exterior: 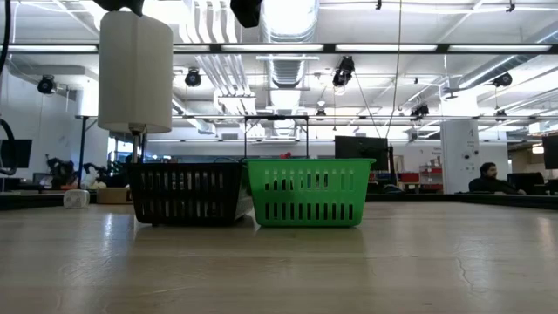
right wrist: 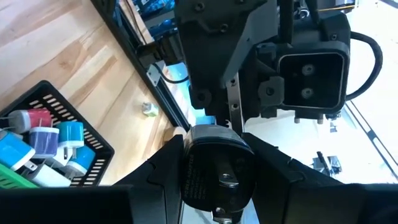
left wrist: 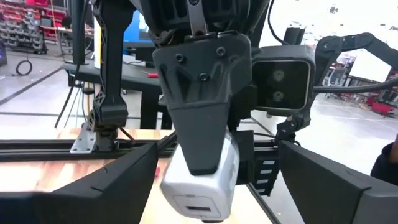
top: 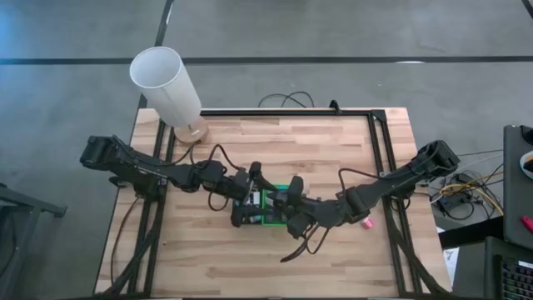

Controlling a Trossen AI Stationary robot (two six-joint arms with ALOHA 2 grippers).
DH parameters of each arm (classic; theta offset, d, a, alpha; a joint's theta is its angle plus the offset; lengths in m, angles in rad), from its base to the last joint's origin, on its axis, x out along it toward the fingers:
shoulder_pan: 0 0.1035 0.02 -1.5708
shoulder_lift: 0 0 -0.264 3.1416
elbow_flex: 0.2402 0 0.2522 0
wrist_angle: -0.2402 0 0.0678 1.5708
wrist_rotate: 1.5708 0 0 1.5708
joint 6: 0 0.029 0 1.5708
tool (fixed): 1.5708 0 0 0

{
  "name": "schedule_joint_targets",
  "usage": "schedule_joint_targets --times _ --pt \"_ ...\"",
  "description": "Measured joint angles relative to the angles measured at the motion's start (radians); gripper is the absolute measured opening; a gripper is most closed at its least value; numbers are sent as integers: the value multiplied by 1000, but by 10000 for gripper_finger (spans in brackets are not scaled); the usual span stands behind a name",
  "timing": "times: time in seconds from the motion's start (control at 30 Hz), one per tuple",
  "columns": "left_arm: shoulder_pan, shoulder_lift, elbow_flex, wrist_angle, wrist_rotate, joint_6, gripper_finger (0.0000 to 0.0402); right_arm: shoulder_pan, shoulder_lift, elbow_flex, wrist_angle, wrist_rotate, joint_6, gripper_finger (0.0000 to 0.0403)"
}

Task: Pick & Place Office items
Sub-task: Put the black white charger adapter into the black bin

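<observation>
Right wrist view, lowest centre: right gripper (right wrist: 214, 190), fingers drawn narrow around a black round piece (right wrist: 210, 162). Just beyond, lower left of that frame: black tray (right wrist: 93, 142) on the bench (right wrist: 74, 56), packed with teal, purple and white office items (right wrist: 46, 140). One pale small piece (right wrist: 148, 109) alone on bare wood, near the bench's dark rail.

Left wrist view: left gripper (top: 248, 208) with fingers (left wrist: 99, 186) spread wide at the lower corners, gripping nothing. Ahead, a white blocky piece (left wrist: 202, 180) touching a dark finger of the right arm; cannot tell whether one and the same as the black piece.

High view, centre: both grippers meeting over the black tray and the green tray (top: 276, 200), set side by side. Pink piece (top: 366, 223) right of centre, by the right rail. Broad bare wood above and below the trays. Farthest, at the bench's upper left corner: white lamp (top: 166, 79).
</observation>
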Motion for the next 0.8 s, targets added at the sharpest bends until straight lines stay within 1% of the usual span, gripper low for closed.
schedule_joint_targets --times 0.1,0.23,0.33,0.47,0.5,0.8 --pt "0 1 0 0 -4 15 324 -4 0 0 4 0 0 130" --pt "0 4 0 1 -5 30 289 -9 0 0 31 -11 -15 130" --pt "0 4 0 8 -8 30 243 -11 0 0 42 -43 -16 130" --pt "-1 4 0 19 -20 29 152 -12 0 0 52 -57 -23 130" --pt "-1 4 0 22 -19 26 136 -12 0 0 52 -54 -28 130" --pt "-1 3 0 -4 -24 32 136 -12 0 -1 48 -51 -27 130"
